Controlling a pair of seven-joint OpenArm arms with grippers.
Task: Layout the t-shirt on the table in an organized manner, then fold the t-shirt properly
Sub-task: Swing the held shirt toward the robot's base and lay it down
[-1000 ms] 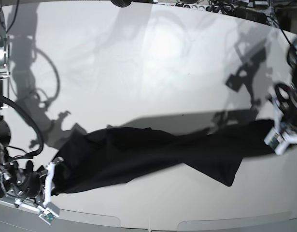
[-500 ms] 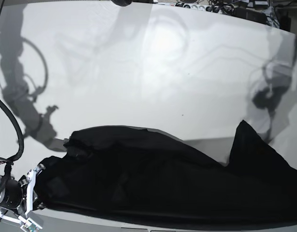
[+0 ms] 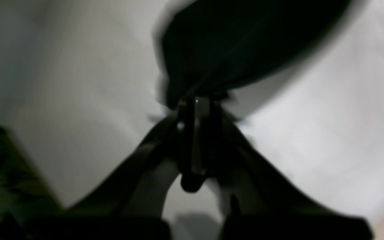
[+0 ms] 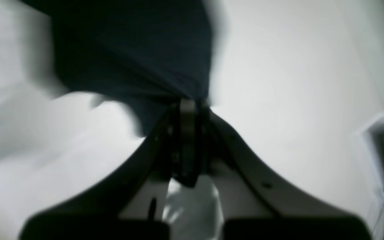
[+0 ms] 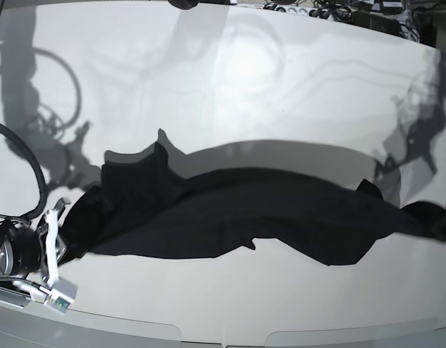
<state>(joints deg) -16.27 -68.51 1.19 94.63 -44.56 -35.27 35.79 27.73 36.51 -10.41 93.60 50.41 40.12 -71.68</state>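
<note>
Fingers of the left gripper [image 3: 194, 110] are pressed together on a pinch of the black t-shirt [image 5: 230, 217], and the right gripper [image 4: 188, 108] is closed on the cloth in the same way at the other end. Each one holds an opposite end, so the t-shirt hangs stretched between them as a long band, above the near part of the table [image 5: 266, 94]. Its shadow falls on the table behind it, so most of the cloth seems lifted. I judge the two grips are kept far apart to open the cloth before it is laid flat.
</note>
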